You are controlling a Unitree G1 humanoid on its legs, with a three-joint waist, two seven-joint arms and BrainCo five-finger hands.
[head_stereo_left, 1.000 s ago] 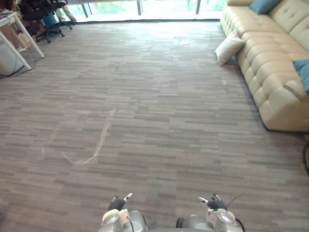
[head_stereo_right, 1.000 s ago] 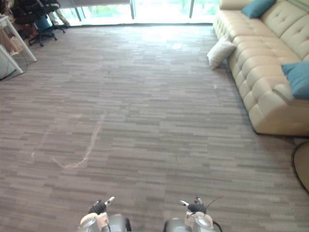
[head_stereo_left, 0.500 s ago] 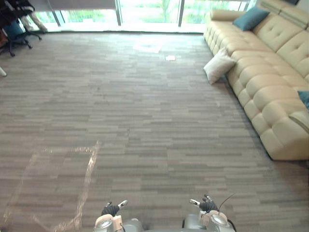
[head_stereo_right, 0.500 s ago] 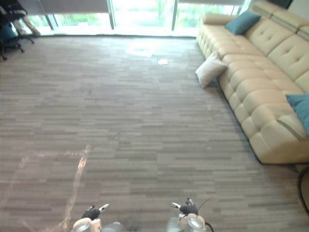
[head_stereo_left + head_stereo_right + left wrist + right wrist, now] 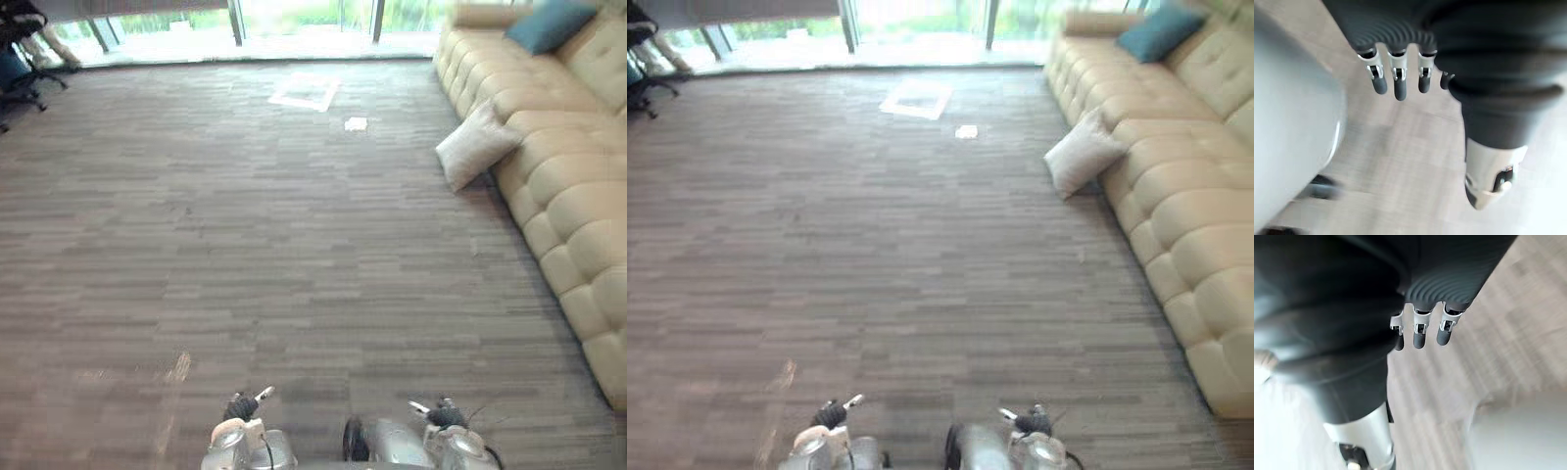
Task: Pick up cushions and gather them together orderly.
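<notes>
- The left hand (image 5: 240,406) is low at the near edge of the head views, on the robot's left side. In its wrist view its fingers (image 5: 1399,85) hang straight and loose over the floor (image 5: 245,245), with nothing in them.
- The right hand (image 5: 443,415) is level with it on the robot's right side. Its fingers (image 5: 1419,333) are likewise straight and relaxed, and it holds nothing.
- A cream cushion (image 5: 477,145) stands tilted on the floor, leaning against the front of the sofa (image 5: 578,196), far ahead and to the robot's right, well apart from both hands.
- A teal cushion (image 5: 549,24) lies on the sofa's seat near its far end, propped against the backrest, beyond the cream cushion.
- The sofa is cream, with tufted sections, and runs along the right side of the room.
- A small white scrap (image 5: 356,123) lies on the floor left of the cream cushion, and a pale square patch (image 5: 306,91) shows just beyond it.
- A dark office chair (image 5: 15,59) stands at the far left corner, by the windows (image 5: 294,15).
</notes>
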